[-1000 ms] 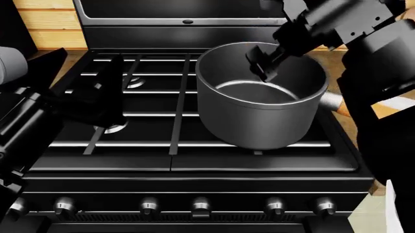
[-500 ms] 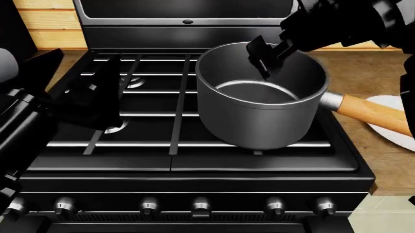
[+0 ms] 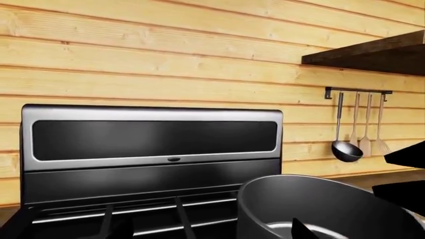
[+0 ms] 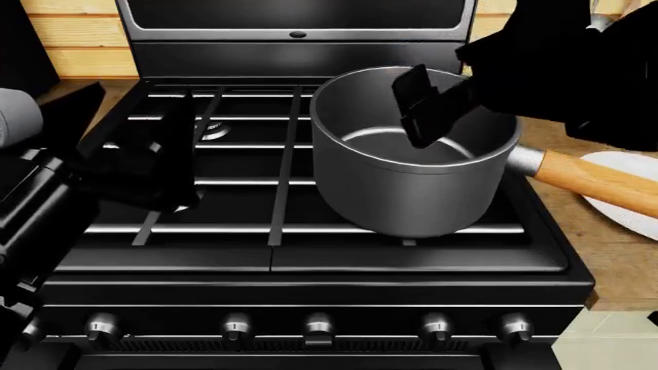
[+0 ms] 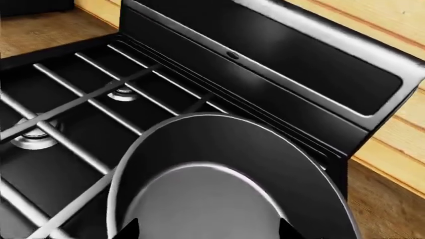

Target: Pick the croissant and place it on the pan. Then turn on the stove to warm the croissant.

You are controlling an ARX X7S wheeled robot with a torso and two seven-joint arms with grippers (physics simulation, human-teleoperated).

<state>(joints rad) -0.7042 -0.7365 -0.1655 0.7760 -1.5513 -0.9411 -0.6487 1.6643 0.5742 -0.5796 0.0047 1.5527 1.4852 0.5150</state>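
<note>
Nearest in the head view is the row of silver knobs (image 4: 319, 326) on the front of the stove (image 4: 308, 262); none has a hand on it. Above them, the left hand (image 4: 154, 166) hangs over the left grates, and it is too dark to tell if its fingers are spread or pressed together. Further back, the pan (image 4: 411, 185) stands on the right grates, its wooden handle (image 4: 596, 183) reaching over the tabletop (image 4: 606, 254) toward the white plate (image 4: 627, 204), which is cut off at the edge. The right hand (image 4: 427, 108) hovers over the pan's mouth; the right wrist view shows its fingertips (image 5: 129, 230) apart with nothing between them.

The croissant is not visible in any view. The pan floor that shows is bare, but part is hidden by the right hand and the near wall, so I cannot tell whether it lies inside. I judge the placing step is ending; if so, the next move calls for a hand to reach a knob and turn it.
</note>
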